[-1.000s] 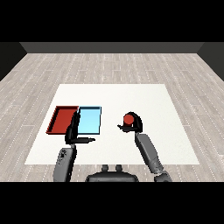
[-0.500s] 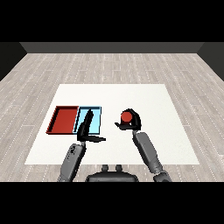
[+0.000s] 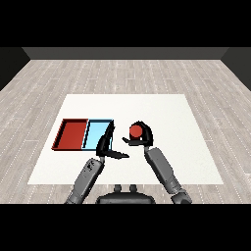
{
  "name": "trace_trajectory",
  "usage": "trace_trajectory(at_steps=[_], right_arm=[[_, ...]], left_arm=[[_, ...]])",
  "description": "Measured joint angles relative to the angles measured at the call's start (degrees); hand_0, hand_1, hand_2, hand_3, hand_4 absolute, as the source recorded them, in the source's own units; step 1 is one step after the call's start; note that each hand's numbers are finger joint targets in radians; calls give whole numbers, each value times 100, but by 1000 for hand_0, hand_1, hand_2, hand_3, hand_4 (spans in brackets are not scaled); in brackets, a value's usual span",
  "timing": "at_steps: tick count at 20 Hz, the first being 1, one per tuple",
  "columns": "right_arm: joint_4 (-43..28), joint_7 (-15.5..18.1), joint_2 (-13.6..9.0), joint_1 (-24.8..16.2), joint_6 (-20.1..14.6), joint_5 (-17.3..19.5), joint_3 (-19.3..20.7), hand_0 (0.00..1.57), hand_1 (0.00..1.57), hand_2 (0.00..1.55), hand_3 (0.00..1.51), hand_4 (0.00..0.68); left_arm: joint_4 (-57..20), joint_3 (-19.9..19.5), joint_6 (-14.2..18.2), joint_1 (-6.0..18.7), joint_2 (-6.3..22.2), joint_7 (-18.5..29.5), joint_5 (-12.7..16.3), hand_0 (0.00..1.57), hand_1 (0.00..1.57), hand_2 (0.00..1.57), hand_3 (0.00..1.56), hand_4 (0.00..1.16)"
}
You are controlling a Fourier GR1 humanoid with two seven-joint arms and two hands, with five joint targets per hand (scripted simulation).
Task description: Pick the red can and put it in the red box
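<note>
Robot's right hand [image 3: 141,138] curled around a red can [image 3: 136,131] above a white tabletop [image 3: 162,112].

Head view: the can sits in the right hand, to the right of the light blue tray [image 3: 96,134] and well apart from the red tray [image 3: 72,134] lying beside it. The left hand [image 3: 107,145], fingers straight and spread, overlaps the blue tray's right edge.

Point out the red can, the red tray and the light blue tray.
red can [image 3: 136,131], head view, on its red top.
red tray [image 3: 72,134], head view, on its bare floor.
light blue tray [image 3: 96,132], head view, on its bare floor.
</note>
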State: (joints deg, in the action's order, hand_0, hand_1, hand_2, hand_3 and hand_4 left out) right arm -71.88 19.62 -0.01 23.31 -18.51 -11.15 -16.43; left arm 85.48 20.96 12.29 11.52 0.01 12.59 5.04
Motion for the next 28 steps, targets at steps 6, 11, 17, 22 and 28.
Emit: trace_trajectory(at_steps=[6,11,17,22,28], right_arm=[[-216,10,-7,-3,-20,-84,-251,1392,1392,1409,1400,615],[-277,-86,-2,120,-56,-161,-357,1413,1413,1432,1405,617],[-460,-114,0,110,-178,-256,-667,1434,1434,1439,1403,601],[-351,0,0,253,-415,-389,-986,1443,1443,1426,1383,609],[-567,-20,-4,176,-428,-521,-1158,1460,1460,1446,1395,578]], left_arm=[[-325,310,184,175,-1,110,135,0,0,0,0,0],[-442,425,342,415,-1,-7,118,0,0,0,0,0],[-790,525,526,691,-1,-92,162,0,0,0,0,0],[-911,658,620,843,3,-121,257,0,0,0,0,0],[-1085,744,684,1093,5,-176,268,0,0,0,0,0]])
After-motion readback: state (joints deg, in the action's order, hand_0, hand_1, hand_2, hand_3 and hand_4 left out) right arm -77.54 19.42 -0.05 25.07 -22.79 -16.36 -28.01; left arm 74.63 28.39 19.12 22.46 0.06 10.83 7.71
